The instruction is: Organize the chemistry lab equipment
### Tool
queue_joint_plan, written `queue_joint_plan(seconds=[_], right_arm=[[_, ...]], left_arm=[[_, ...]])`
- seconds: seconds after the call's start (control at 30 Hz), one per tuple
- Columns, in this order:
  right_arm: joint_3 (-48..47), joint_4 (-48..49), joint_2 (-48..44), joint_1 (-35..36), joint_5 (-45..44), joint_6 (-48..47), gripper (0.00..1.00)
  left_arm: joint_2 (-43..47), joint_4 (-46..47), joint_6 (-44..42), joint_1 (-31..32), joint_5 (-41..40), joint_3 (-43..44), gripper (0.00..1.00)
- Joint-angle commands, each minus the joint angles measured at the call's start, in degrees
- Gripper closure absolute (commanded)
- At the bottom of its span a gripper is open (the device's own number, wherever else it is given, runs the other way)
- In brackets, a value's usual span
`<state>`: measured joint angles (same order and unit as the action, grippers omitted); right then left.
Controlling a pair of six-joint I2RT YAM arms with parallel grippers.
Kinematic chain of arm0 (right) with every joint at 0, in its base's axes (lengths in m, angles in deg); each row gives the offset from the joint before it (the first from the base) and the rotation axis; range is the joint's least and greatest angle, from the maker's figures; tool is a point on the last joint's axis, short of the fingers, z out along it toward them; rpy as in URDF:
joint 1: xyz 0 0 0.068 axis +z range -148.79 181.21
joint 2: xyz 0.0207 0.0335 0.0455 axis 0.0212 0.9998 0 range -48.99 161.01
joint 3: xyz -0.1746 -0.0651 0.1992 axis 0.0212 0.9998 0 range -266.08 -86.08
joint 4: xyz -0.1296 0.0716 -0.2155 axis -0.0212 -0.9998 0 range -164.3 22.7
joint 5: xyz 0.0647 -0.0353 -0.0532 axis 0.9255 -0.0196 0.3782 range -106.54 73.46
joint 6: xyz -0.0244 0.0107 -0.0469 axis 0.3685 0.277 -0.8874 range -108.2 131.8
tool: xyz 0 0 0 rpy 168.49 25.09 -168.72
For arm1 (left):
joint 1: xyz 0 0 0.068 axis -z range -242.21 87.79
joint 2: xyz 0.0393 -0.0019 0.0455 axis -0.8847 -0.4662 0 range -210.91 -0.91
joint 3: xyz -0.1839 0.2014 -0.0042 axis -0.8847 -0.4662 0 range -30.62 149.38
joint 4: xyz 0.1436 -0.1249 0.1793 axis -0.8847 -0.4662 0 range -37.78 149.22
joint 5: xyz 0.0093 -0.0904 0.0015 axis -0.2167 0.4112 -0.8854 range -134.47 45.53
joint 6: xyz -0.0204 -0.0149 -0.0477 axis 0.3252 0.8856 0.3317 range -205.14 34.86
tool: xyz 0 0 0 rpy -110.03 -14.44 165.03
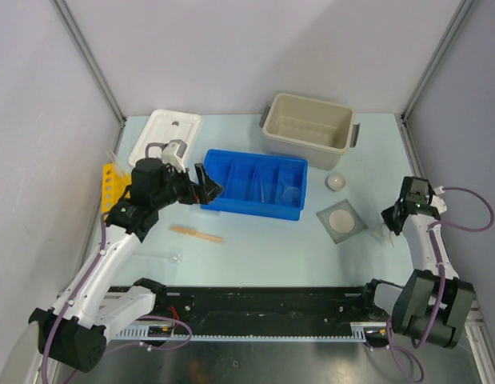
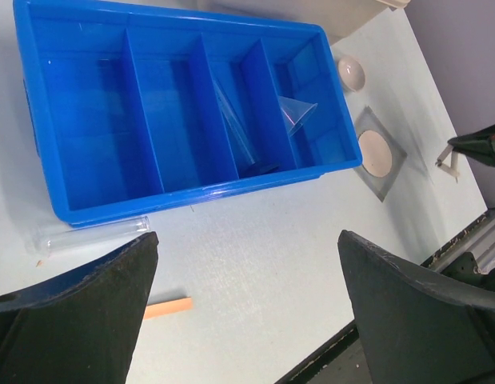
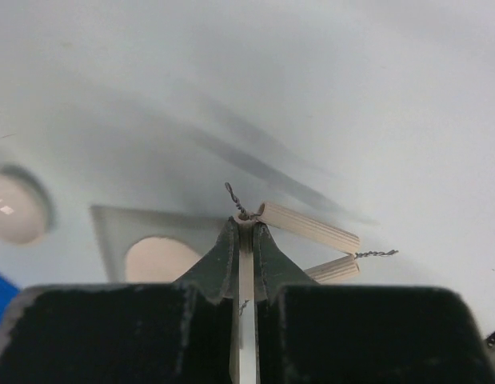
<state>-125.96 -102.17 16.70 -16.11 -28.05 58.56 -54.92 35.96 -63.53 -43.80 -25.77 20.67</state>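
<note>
We grip the wire triangle [image 3: 309, 227] by one sleeved leg, clenched between the jaws of the right gripper [image 3: 245, 232], judging it light, stiff but brittle; the left gripper [image 2: 247, 240] stands released.

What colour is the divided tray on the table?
Bright blue; the divided tray shows best in the left wrist view.

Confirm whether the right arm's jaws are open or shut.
Shut: in the right wrist view the right gripper pinches one side of the wire triangle between closed jaws.
</note>
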Motion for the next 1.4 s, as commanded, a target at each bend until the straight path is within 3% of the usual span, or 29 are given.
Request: queue_joint_plan(seconds=[0.0,0.2,0.37,0.73,0.87,1.2,1.37], right_arm=[[-5.81,2.75,-3.54,3.89,-1.02,-5.09,1.0],[-11.07,13.51,-5.52,11.39,6.29,-15.03,1.0],[-16.65,26.7,-1.3,14.88,16.29,-19.17,1.0],[-30.82,49.05,19.76,21.66,19.52,-25.72,1.0],[-38.91,48.53,27.99,23.87,16.61,-27.02,1.0],[-62.25,31.66,52.08,26.41,14.24,-27.37,1.0],[-67.59,26.39,59.19,27.86,9.7,-27.13,1.0]], left_arm=[[-0.05,1.21,0.75,0.47,1.42,0.79,0.01],[0.6,1.27,0.78,0.53,1.1,0.75,0.01],[0.94,1.22,0.78,0.59,0.66,0.67,0.01],[1.45,1.28,0.6,1.08,0.04,0.54,0.0],[1.25,1.24,0.5,1.1,0.05,0.57,0.01],[0.71,1.25,0.42,1.1,-0.17,0.51,0.01],[0.47,1.22,0.34,1.1,-0.47,0.56,0.0]])
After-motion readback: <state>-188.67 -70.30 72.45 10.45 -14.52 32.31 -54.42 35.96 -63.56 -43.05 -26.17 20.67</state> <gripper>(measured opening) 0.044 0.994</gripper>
